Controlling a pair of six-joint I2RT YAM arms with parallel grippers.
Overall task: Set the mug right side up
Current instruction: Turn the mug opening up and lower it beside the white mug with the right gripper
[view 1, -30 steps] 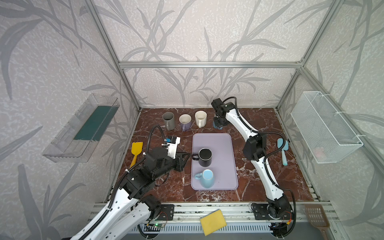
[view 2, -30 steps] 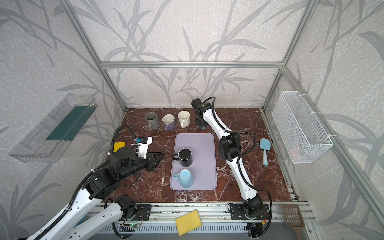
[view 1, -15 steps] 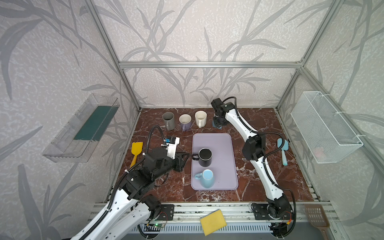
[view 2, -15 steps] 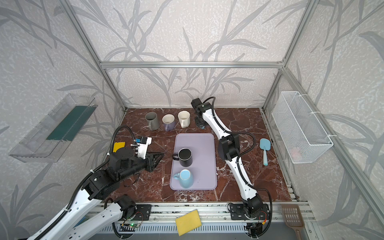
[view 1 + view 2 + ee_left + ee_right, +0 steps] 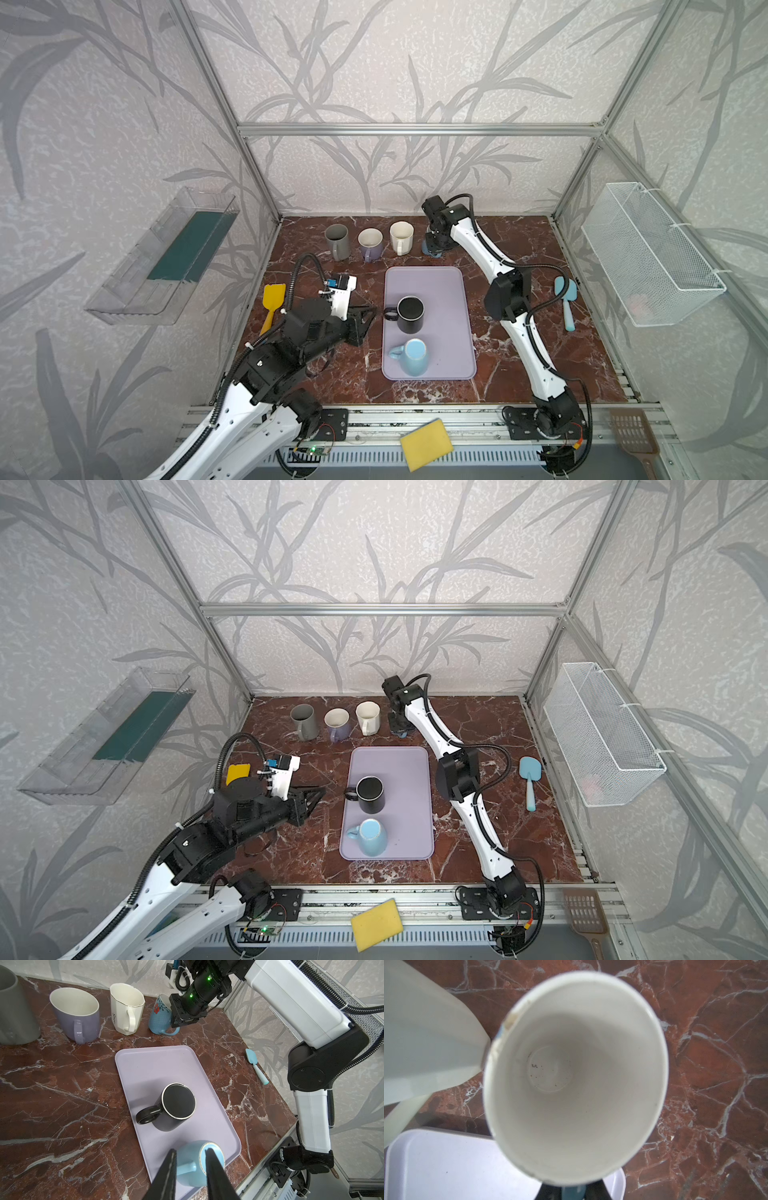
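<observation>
Nothing moved: floral mug (image 5: 159, 1016) mouth-up, gripped beneath right hand (image 5: 572, 1191).

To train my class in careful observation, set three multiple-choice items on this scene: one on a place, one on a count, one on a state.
1. Where does the black mug stand?
A. In the wire basket
B. Beside the yellow spatula
C. On the purple tray

2. How many mugs are on the tray?
A. One
B. Two
C. Four

3. How does the light blue mug on the tray stand?
A. Upside down
B. Upright
C. On its side

Answers: 1 C, both top views show it standing on the tray. 2 B, only the black and the light blue mugs are on it. 3 A, its flat base faces up in the left wrist view.
</observation>
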